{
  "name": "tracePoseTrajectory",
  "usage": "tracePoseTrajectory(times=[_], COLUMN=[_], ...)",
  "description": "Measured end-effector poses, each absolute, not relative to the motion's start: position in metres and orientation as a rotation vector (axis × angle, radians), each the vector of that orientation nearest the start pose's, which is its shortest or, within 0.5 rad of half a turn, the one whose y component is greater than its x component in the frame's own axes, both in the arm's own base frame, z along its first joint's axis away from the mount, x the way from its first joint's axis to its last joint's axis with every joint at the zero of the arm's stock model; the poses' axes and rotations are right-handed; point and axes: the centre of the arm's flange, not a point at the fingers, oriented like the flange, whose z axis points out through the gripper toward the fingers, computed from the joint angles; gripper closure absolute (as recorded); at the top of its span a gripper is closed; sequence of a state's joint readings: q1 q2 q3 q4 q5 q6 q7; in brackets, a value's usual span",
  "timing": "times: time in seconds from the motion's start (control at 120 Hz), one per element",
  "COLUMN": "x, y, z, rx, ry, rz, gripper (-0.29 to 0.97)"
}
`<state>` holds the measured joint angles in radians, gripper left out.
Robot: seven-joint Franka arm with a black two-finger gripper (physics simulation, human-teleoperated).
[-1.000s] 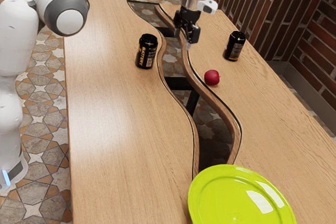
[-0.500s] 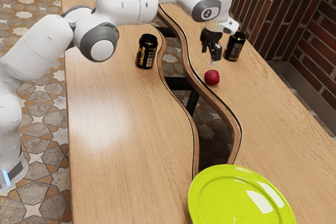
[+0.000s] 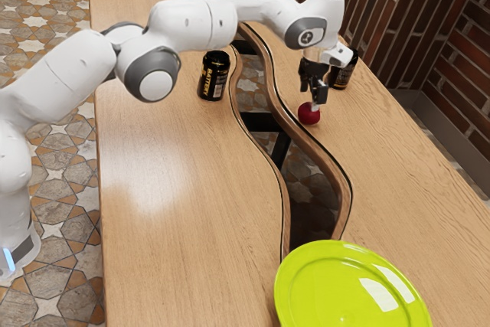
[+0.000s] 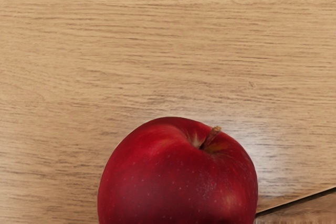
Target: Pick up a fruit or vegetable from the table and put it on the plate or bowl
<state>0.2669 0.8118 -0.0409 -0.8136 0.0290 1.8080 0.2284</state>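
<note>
Logged claw (image 3: 314, 96), released with fingers apart, just above red apple (image 3: 309, 115) resting stem-up on wooden bench (image 3: 176, 189), lime-green plate (image 3: 344, 289) well apart.

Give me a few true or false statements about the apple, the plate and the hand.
1. The apple lies on the plate. False: it lies on the table, well away from the plate.
2. The hand is right above the apple. True.
3. The plate is red. False: it is green; the apple is red.
4. A black can stands upright across the gap from the apple. True.
</note>
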Motion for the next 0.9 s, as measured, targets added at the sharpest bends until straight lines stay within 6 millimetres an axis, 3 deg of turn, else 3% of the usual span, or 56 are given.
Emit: tracePoseTrajectory(times=[0.3, 0.708, 0.775, 0.9], x=[0.766, 0.772, 0.772, 0.771], y=[0.187, 0.185, 0.186, 0.186], z=[0.429, 0.413, 0.411, 0.414], rx=[-3.103, -3.105, -3.106, -3.107], ry=[0.015, 0.03, 0.028, 0.022], rz=[-0.258, -0.282, -0.28, -0.283], gripper=[0.0, 0.0, 0.07, 0.32])
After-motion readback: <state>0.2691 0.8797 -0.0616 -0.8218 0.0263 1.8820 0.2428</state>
